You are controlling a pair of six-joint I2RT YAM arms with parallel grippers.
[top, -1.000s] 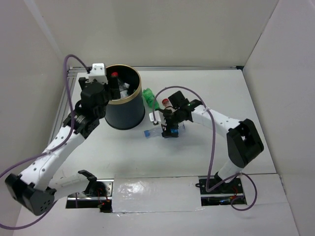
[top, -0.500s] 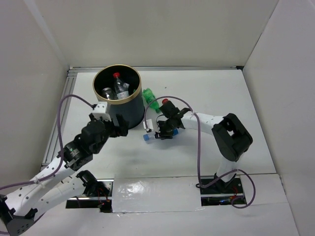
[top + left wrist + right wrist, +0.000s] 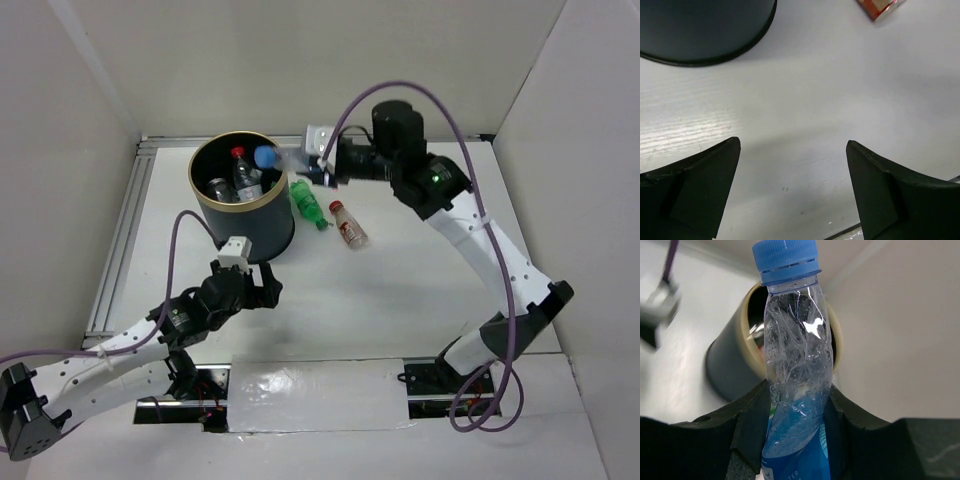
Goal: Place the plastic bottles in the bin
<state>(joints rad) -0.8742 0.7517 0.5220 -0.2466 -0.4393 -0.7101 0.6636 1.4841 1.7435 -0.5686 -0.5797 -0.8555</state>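
Note:
My right gripper (image 3: 306, 165) is shut on a clear plastic bottle (image 3: 796, 385) with a blue cap and blue label, held high with its cap (image 3: 265, 157) over the bin's opening. The bin (image 3: 252, 236) is dark with a tan rim and holds a red-capped bottle (image 3: 238, 172) and a silver can (image 3: 218, 188). A green bottle (image 3: 307, 203) and a red-labelled bottle (image 3: 349, 223) lie on the table just right of the bin. My left gripper (image 3: 262, 291) hangs open and empty over the table in front of the bin.
The left wrist view shows the bin's base (image 3: 700, 30), a corner of the red-labelled bottle (image 3: 880, 6) and bare white table between the fingers (image 3: 705, 190). White walls close in the table on the left, back and right.
My right gripper closed on the blue-capped bottle on the table, then lifted it up and back to the bin's rim. My left arm drew back from the bin and dropped low in front of it.

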